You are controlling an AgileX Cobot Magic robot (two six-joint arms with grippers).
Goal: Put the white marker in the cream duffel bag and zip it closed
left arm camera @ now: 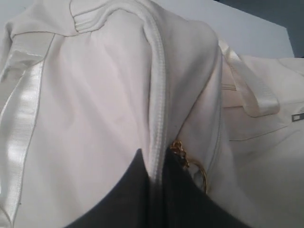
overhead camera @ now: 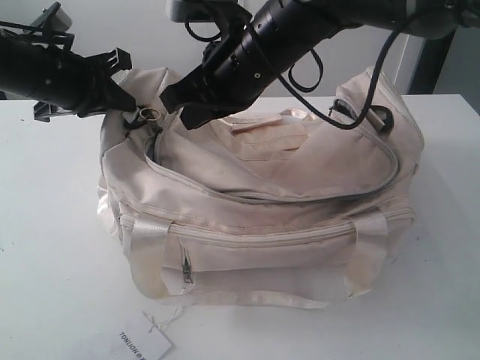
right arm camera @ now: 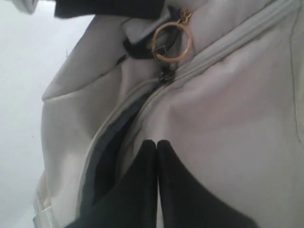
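Observation:
The cream duffel bag [overhead camera: 300,202] lies on the white table, its main grey zipper [overhead camera: 315,196] open along the top. My left gripper [overhead camera: 127,101] is shut on a piped fabric ridge [left arm camera: 159,95] at the bag's left end, with a gold ring [left arm camera: 199,173] just beside its fingers. My right gripper [overhead camera: 180,105] hovers over the top near that end. Its fingers [right arm camera: 142,190] are pressed together with nothing between them, a little short of the gold zipper ring [right arm camera: 171,42] and the slider [right arm camera: 166,76]. The white marker is out of view.
A white paper tag with print [overhead camera: 146,345] lies on the table [overhead camera: 52,247] at the front. A black strap ring [overhead camera: 379,118] sits at the bag's right end. The front pocket zip pull [overhead camera: 186,270] hangs near the left handle strap [overhead camera: 146,255].

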